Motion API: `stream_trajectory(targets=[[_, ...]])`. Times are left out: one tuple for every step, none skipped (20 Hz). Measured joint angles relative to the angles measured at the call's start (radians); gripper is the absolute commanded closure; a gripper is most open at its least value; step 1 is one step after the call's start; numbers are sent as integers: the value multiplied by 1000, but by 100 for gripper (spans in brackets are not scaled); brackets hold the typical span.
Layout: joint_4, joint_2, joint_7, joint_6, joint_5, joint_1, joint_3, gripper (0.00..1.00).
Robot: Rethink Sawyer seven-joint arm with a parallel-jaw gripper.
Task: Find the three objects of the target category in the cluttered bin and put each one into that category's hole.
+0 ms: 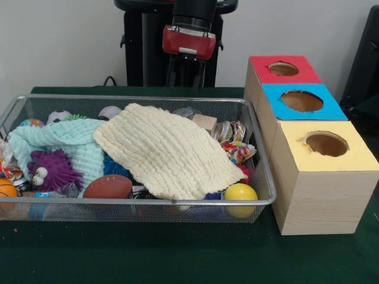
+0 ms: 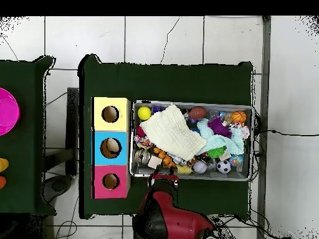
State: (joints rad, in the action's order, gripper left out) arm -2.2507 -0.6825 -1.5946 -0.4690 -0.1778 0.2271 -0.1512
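Note:
A wire mesh bin [image 1: 136,97] [image 2: 205,104] holds a jumble of toys. A cream cloth [image 1: 169,151] [image 2: 171,132] covers its middle, with a mint cloth [image 1: 71,142] beside it. Showing around them are a yellow ball [image 1: 240,193] [image 2: 144,112], a brown football [image 1: 108,186], a purple spiky toy [image 1: 52,168], an orange basketball [image 1: 6,189], a wooden block [image 1: 205,123] and snack packets [image 1: 237,148]. Beside the bin stand red [image 1: 260,66], blue [image 1: 278,109] and yellow [image 1: 296,154] boxes, each with a round hole. My gripper [image 1: 187,74] [image 2: 163,180] hangs above the bin's robot-side rim, holding nothing I can see.
In the overhead view something pale shows inside the blue box's hole [image 2: 112,147]. A second green table at the left carries a magenta plate [image 2: 5,111]. Cables trail on the tiled floor around the table.

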Motion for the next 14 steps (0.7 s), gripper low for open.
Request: stream_trajectory(targets=[[-2,-3,0,4,-6,8,7,0],[-9,-11,0,16,-24,32,24,0],[-20,-26,0,45,-56,79,53,0],[-23,-30,0,55,-64,93,59,0],[-25,-32,0,65,-72,105,65,0],[-27,-34,0,75,-79,117,70,0],[-31,-37,0,95,-92,138,77,0],[-33,-38,0,103,-96,145,79,0],[-36,-38,0,114,-100,153,81,0],[-40,-39,0,123,-104,159,82,0],[-43,-39,0,126,-105,161,82,0],[-48,-40,0,129,-108,160,82,0],[-51,-40,0,129,-108,160,83,0],[-52,-40,0,129,-109,159,83,0]])
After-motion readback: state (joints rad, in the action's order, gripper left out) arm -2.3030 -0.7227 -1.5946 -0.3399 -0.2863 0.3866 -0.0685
